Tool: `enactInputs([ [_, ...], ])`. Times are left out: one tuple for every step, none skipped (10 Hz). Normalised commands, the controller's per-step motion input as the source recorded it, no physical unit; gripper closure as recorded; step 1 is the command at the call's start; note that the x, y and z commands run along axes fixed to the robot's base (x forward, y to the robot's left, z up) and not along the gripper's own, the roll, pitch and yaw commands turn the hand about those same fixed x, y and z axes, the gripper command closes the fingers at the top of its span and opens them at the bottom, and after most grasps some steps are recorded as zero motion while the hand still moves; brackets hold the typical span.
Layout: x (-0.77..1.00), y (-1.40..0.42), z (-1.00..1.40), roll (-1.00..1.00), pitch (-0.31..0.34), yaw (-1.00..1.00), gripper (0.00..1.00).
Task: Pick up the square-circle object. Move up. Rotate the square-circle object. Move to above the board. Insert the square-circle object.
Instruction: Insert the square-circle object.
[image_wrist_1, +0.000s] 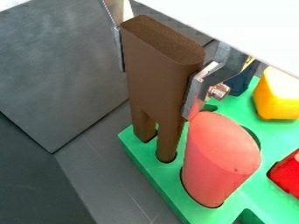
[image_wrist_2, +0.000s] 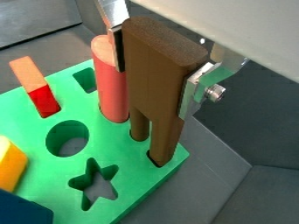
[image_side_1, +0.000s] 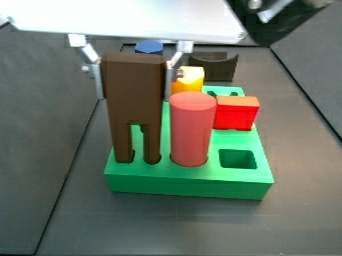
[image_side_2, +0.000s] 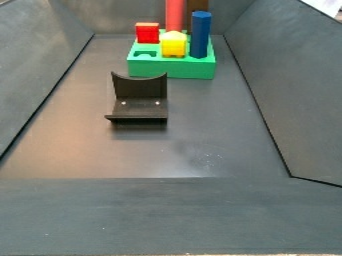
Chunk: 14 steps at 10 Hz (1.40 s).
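Observation:
The square-circle object (image_wrist_1: 156, 96) is a tall brown block with two prongs. It stands upright, prongs down, at a corner of the green board (image_wrist_1: 260, 131). The prong ends reach into the board's holes. My gripper (image_wrist_1: 160, 70) is shut on its upper part, one silver finger on each narrow edge. The same grip shows in a wrist view (image_wrist_2: 156, 70) and in a side view (image_side_1: 132, 70). The block (image_side_1: 134, 110) stands beside the pink-red cylinder (image_side_1: 191, 125). In a side view the board (image_side_2: 171, 68) lies far off; the gripper does not show there.
On the board stand a red cube (image_side_1: 237, 112), a yellow block (image_side_1: 190, 78) and a blue prism (image_side_2: 201, 32). A dark arch block (image_side_1: 221, 65) sits behind. Star (image_wrist_2: 96, 182), round (image_wrist_2: 68, 138) and square (image_side_1: 238, 160) holes are open. The fixture (image_side_2: 136, 98) stands mid-floor.

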Motion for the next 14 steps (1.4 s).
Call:
enactInputs([
  [-0.20, -0.02, -0.45, 0.11, -0.106, 0.08, 1.00],
  [-0.16, -0.01, -0.52, 0.07, -0.111, 0.04, 1.00],
  [0.00, -0.05, -0.54, 0.07, -0.064, 0.00, 1.00],
  [0.00, -0.06, -0.39, 0.19, 0.000, -0.06, 1.00],
  [0.06, -0.06, -0.35, 0.25, 0.000, -0.19, 1.00],
  [0.04, -0.06, -0.29, 0.31, 0.000, -0.27, 1.00],
  [0.01, -0.04, -0.42, 0.20, 0.003, -0.41, 1.00],
  [0.00, 0.00, -0.46, 0.12, 0.000, -0.37, 1.00],
  [-0.02, 0.00, -0.39, 0.02, 0.000, -0.12, 1.00],
  [0.00, 0.00, -0.41, 0.00, 0.000, -0.01, 1.00],
  [0.00, 0.00, -0.43, 0.00, 0.000, -0.01, 1.00],
  [-0.04, 0.00, -0.16, -0.06, 0.000, -0.03, 1.00],
  [0.00, 0.00, 0.00, 0.00, 0.000, 0.00, 1.00],
  [0.00, 0.00, 0.00, 0.00, 0.000, 0.00, 1.00],
])
